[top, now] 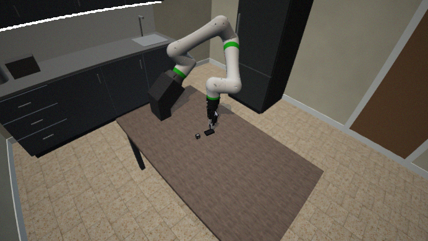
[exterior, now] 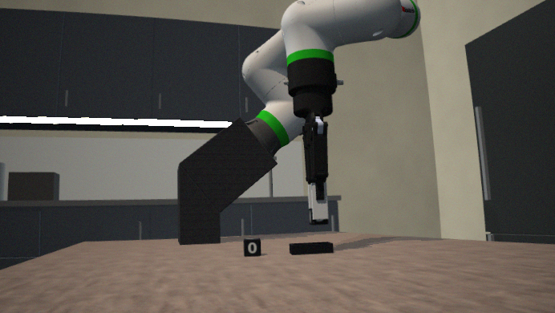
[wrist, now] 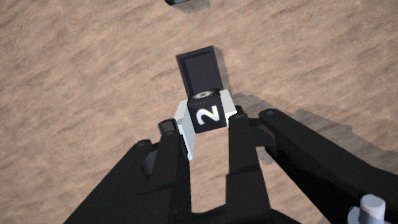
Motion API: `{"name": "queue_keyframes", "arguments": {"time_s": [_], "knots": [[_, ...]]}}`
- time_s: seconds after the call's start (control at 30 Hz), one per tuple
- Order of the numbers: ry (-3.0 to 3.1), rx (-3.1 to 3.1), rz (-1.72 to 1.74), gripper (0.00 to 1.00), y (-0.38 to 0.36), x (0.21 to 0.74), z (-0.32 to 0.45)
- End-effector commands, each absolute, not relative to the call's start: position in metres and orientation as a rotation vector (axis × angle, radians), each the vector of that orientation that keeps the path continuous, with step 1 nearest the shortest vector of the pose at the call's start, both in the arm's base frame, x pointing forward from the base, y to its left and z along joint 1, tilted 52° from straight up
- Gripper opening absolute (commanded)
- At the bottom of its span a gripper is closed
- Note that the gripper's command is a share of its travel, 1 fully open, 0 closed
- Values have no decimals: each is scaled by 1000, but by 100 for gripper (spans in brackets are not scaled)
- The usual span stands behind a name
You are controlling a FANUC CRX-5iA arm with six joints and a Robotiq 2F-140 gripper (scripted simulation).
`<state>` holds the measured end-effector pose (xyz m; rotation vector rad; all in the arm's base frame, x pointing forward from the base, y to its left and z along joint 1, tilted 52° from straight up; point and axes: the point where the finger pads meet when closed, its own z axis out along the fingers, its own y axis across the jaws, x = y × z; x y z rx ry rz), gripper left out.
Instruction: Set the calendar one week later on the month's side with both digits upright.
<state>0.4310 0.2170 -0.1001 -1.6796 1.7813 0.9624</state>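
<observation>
My gripper [top: 211,127] [exterior: 318,221] [wrist: 207,108] points down, shut on a black cube [wrist: 206,119] held above the table. A white 2, lying sideways in the wrist view, shows on this cube; its far face bears a light mark too foreshortened to read. In the exterior view the finger hides the cube. The empty black tray [top: 209,132] [exterior: 311,249] [wrist: 201,72] lies flat on the table, below the fingers and partly behind the held cube in the wrist view. The other black cube [top: 197,136] [exterior: 252,247] stands on the table, showing an upright white 0 to the exterior view.
The loose cube is left of the tray in the top and exterior views, with a gap between them. The dark robot pedestal [top: 164,97] [exterior: 208,193] stands at the back of the brown table [top: 247,173] [exterior: 361,281]. Counters and a tall dark cabinet stand beyond it.
</observation>
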Motion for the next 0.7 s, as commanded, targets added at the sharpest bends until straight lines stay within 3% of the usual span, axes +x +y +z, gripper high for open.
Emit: {"name": "queue_keyframes", "arguments": {"time_s": [0.0, 0.67], "knots": [[1782, -1679, 962, 16, 220, 431, -103], [1782, -1679, 962, 16, 222, 431, -104]]}}
